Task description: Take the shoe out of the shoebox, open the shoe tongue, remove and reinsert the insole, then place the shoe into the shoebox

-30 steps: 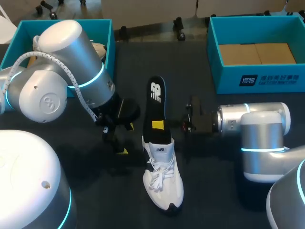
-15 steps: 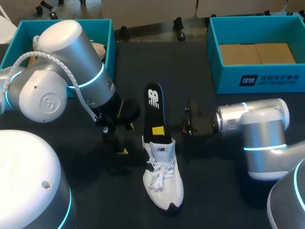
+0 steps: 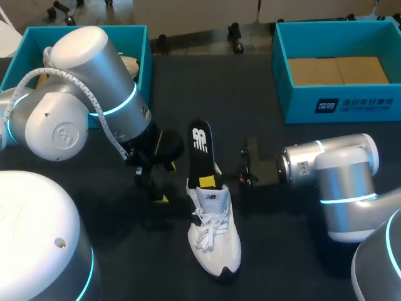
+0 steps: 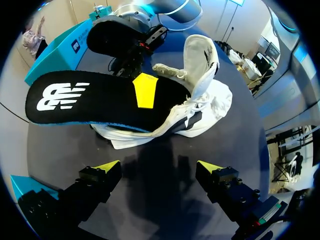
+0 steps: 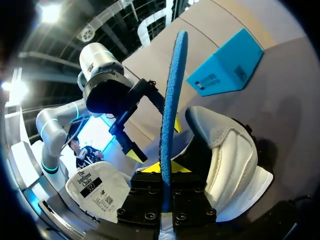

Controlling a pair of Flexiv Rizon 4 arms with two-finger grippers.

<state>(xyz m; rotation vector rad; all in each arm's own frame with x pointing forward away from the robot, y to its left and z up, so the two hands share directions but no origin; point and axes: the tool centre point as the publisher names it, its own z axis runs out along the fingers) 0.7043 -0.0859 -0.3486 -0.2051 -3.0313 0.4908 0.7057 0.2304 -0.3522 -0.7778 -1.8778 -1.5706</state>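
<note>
Two fingers of the right gripper (image 5: 167, 171) clench the black insole (image 3: 200, 147) edgewise, gripping from its 3 o'clock side, with one yellow tip flat on its face. The insole's lower end sits in the mouth of the white shoe (image 3: 214, 235) and the rest points to 12 o'clock; the toe points to 6. The left gripper (image 4: 159, 170) is spread wide at the shoe's 9 o'clock, holding nothing. The insole bears a white logo, and the blue box (image 3: 338, 105) at 2 o'clock bears white print.

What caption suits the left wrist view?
Open left pincer faces the white shoe; the right pincer holds the black insole half inside it.
</note>
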